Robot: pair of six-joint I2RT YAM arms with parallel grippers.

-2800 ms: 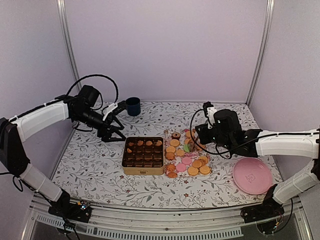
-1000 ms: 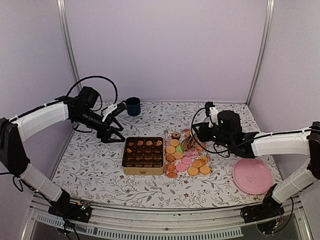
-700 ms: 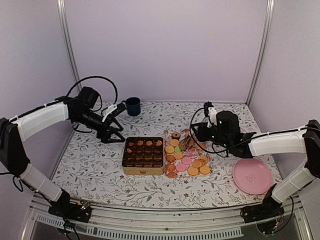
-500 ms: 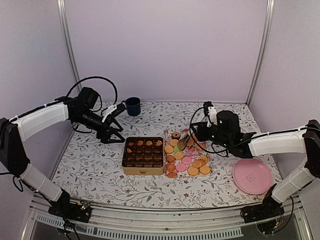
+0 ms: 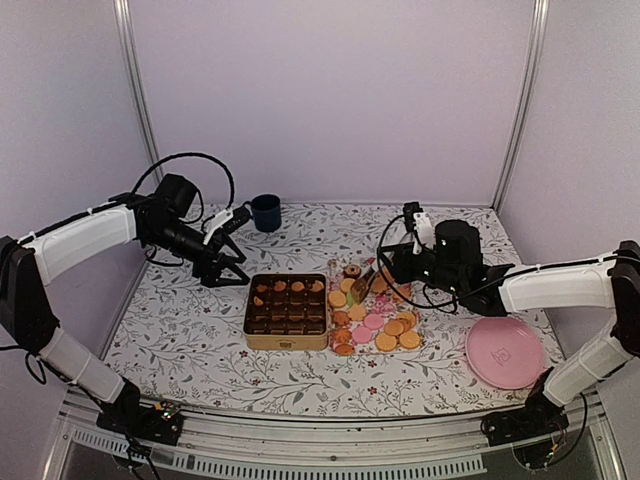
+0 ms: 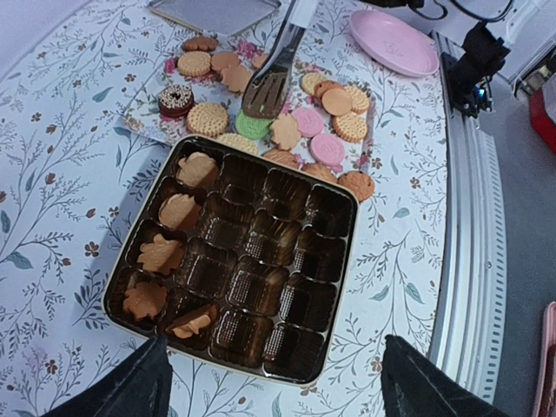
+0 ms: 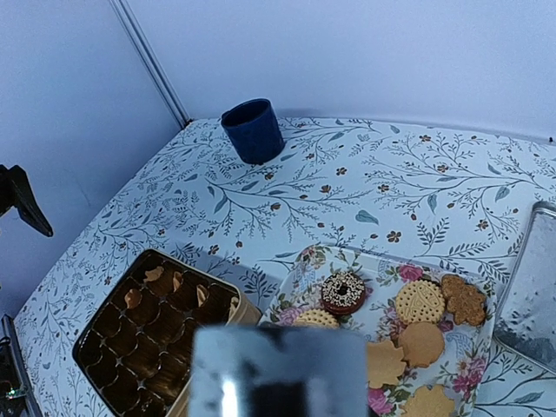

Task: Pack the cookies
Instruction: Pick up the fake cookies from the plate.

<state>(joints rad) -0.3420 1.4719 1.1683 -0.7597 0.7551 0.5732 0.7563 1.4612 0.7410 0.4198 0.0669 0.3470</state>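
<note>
Cookies (image 5: 372, 318) lie crowded on a floral tray (image 7: 300, 274) just right of the gold tin (image 5: 287, 342), and a few leaf-shaped ones sit in the tin's far row of compartments. My right pincer (image 5: 392, 268) is clamped on a slotted spatula (image 6: 265, 94), its blade over the cookies at the tray's far left; whether it touches them I cannot tell. My left pincer (image 5: 230, 270) hovers beyond the tin's far-left corner, fingers wide apart, holding nothing. A blue cup (image 5: 266, 212) stands at the surface's far edge.

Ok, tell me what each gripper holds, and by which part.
The right gripper holds the slotted spatula by its handle, blade by the cookies. The left gripper is open and empty.
</note>
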